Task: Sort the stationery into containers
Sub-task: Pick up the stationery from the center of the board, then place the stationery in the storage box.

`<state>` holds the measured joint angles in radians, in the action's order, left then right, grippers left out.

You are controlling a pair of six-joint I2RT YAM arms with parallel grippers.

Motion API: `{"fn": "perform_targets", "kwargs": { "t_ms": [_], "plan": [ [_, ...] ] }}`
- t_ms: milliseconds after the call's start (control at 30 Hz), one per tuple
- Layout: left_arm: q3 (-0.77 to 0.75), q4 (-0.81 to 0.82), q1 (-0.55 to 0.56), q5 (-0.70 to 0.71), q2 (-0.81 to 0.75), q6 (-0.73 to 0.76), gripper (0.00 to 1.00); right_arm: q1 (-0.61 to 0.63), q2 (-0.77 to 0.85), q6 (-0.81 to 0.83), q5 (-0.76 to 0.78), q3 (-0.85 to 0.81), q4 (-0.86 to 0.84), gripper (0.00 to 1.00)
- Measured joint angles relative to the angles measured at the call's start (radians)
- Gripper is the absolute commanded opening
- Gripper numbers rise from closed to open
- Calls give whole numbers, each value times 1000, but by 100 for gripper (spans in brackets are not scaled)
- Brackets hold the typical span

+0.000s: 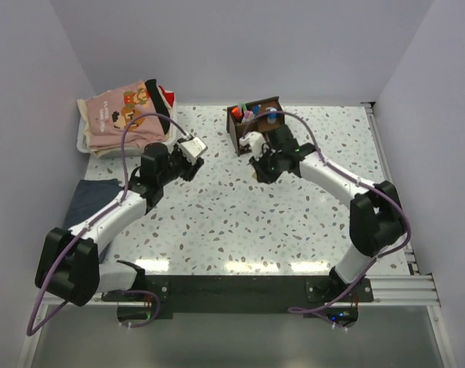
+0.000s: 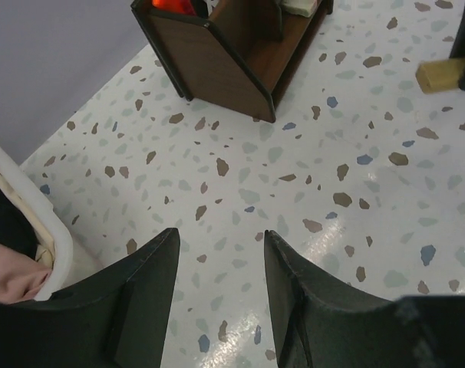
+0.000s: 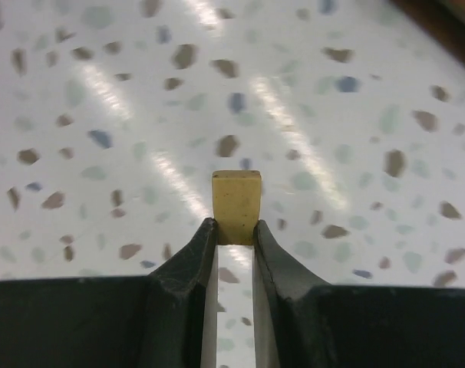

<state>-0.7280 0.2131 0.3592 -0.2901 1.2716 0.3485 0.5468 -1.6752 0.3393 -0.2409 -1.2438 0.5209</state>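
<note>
The dark brown wooden organizer (image 1: 255, 123) stands at the back middle of the table, with several pens upright in its compartments. One has a blue cap (image 1: 272, 115) and one is orange (image 2: 171, 4). My right gripper (image 3: 236, 226) is shut on a small beige block (image 3: 236, 201), pinched at one end well above the table. It sits in front of the organizer (image 2: 232, 54), where the block (image 2: 441, 74) shows at the right edge. My left gripper (image 2: 220, 238) hangs open over bare table with nothing between its fingers.
A white tray (image 1: 85, 138) of folded clothes sits at the back left, its rim (image 2: 41, 218) close to my left fingers. A dark blue cloth (image 1: 90, 198) lies on the left under the left arm. Walls close in the table at the back and sides.
</note>
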Motion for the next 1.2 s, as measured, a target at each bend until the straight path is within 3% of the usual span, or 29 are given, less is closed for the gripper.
{"fn": "perform_targets", "kwargs": {
  "t_ms": [133, 300, 533, 1200],
  "plan": [
    [-89, -53, -12, 21, 54, -53, 53, -150, -91, -72, 46, -116, -22, 3],
    [-169, -110, -18, 39, 109, -85, 53, -215, -207, -111, 82, -218, -22, 3],
    [-240, -134, -19, 64, 159, -87, 53, -219, -303, -166, 101, -351, -39, 4],
    [-222, -137, -22, 84, 163, -84, 53, -205, -513, -275, 184, -591, -65, 6]
  ]
}}
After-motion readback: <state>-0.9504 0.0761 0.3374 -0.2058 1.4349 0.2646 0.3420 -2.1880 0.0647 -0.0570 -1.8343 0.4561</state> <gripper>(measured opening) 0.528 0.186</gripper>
